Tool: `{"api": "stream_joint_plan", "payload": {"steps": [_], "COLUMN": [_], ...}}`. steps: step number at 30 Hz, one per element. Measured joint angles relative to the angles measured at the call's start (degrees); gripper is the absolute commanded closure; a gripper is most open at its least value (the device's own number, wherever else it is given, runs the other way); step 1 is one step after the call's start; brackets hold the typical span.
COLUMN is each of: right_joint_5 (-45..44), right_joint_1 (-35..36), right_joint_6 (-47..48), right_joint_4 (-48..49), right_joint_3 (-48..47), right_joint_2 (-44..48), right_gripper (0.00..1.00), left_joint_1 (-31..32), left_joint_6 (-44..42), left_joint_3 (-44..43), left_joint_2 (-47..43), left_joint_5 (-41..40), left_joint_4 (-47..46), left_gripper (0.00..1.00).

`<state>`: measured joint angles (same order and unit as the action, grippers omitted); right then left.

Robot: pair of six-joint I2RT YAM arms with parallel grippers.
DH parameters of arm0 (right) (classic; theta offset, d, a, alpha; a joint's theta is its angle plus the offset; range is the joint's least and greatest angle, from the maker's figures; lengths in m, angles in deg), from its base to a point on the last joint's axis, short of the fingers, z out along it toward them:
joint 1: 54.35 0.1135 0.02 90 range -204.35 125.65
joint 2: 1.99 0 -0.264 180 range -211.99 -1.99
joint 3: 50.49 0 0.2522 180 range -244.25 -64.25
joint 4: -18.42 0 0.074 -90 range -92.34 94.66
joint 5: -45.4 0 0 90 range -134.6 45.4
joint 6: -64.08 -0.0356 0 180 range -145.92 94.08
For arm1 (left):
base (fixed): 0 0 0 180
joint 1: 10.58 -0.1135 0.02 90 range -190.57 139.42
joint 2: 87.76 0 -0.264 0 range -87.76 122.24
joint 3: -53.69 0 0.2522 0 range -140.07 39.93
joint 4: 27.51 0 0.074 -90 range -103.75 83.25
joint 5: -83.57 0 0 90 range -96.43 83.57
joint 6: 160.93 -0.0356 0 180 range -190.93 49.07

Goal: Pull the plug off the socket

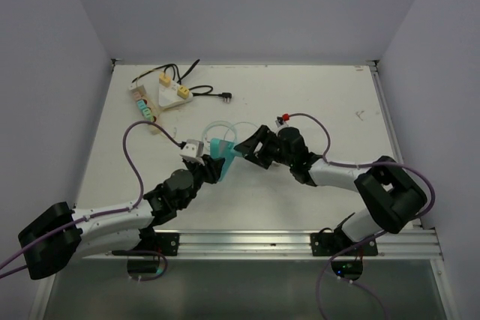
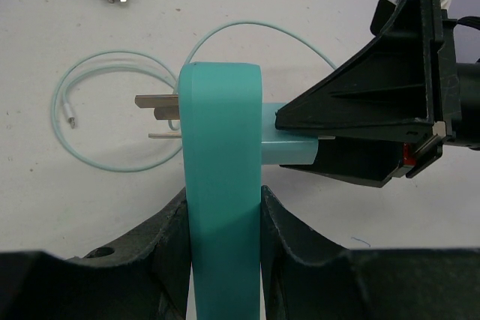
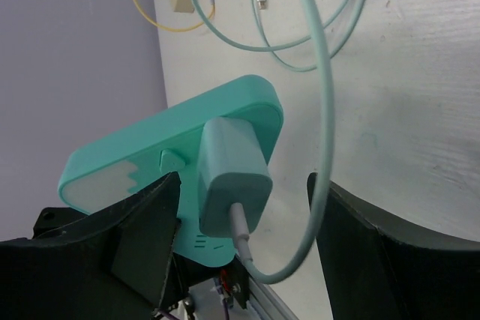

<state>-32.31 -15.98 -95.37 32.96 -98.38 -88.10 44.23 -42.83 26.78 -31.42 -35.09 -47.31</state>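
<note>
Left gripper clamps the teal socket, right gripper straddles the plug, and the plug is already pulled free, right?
No: the plug is seated in the teal socket, as the right wrist view shows. The left gripper does clamp the socket and the right gripper straddles the plug, jaws open.

Teal plastic socket block (image 2: 221, 185) with rounded corners stood on edge near the middle of the workspace; flat metal prongs (image 2: 157, 101) projected from one broad face. A pale teal rectangular plug (image 3: 232, 166) sat fully seated in the opposite face, and its thin pale teal cable (image 3: 322, 110) curved away in loose loops
</note>
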Motion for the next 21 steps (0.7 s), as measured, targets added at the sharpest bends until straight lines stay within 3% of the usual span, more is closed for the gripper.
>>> {"api": "stream_joint_plan", "payload": {"steps": [5, 6, 8, 9, 11, 12, 13, 15, 16, 18, 19, 21], "right_joint_5": [-0.83, -0.81, -1.11, -0.98, -1.09, -1.09, -1.11, -1.11, -1.09, -1.09, -1.09, -1.11], "right_joint_1": [0.74, 0.81, 0.96, 0.92, 0.85, 0.83, 0.83, 0.83, 0.83, 0.96, 1.01, 1.01], "right_joint_6": [-1.11, -1.27, -1.44, -2.01, -3.10, -3.45, -3.56, -3.54, -3.45, -2.69, -2.34, -1.55], "right_joint_4": [0.83, 1.20, 1.44, 1.66, 2.36, 2.54, 2.71, 2.67, 2.62, 2.03, 1.64, 0.48], "right_joint_3": [-1.86, -1.92, -1.95, -1.95, -1.95, -1.95, -1.95, -1.95, -1.95, -1.92, -1.86, -1.84], "right_joint_2": [-1.09, -1.25, -1.73, -2.12, -2.51, -2.51, -2.51, -2.51, -2.51, -2.49, -2.49, -2.38], "right_gripper": [0.42, 0.56, 0.68, 0.80, 0.90, 0.95, 1.00, 1.00, 1.00, 1.00, 1.00, 1.00], "left_joint_1": [0.09, 0.09, 0.09, 0.09, 0.09, 0.09, 0.09, 0.09, 0.09, 0.22, 0.33, 0.42], "left_joint_6": [-0.02, -0.02, -0.09, -0.09, -0.11, -0.04, -0.07, -0.04, -0.09, 0.22, 0.68, 1.29], "left_joint_3": [0.46, 0.57, 0.76, 0.79, 0.92, 0.96, 0.96, 0.96, 0.96, 0.96, 0.96, 0.83], "left_joint_2": [0.37, 0.46, 0.50, 0.52, 0.61, 0.61, 0.61, 0.59, 0.55, 0.24, -0.15, -1.16], "left_joint_5": [0.00, -0.02, -0.24, -0.39, -0.63, -0.61, -0.63, -0.63, -0.61, -0.37, -0.37, -0.33], "left_joint_4": [-0.87, -1.03, -1.44, -1.44, -1.29, -1.29, -1.42, -1.27, -0.94, -0.81, -0.57, 0.83], "left_gripper": [1.00, 1.00, 1.00, 1.00, 0.93, 0.85, 0.68, 0.50, 0.34, 0.22, 0.11, 0.03]}}
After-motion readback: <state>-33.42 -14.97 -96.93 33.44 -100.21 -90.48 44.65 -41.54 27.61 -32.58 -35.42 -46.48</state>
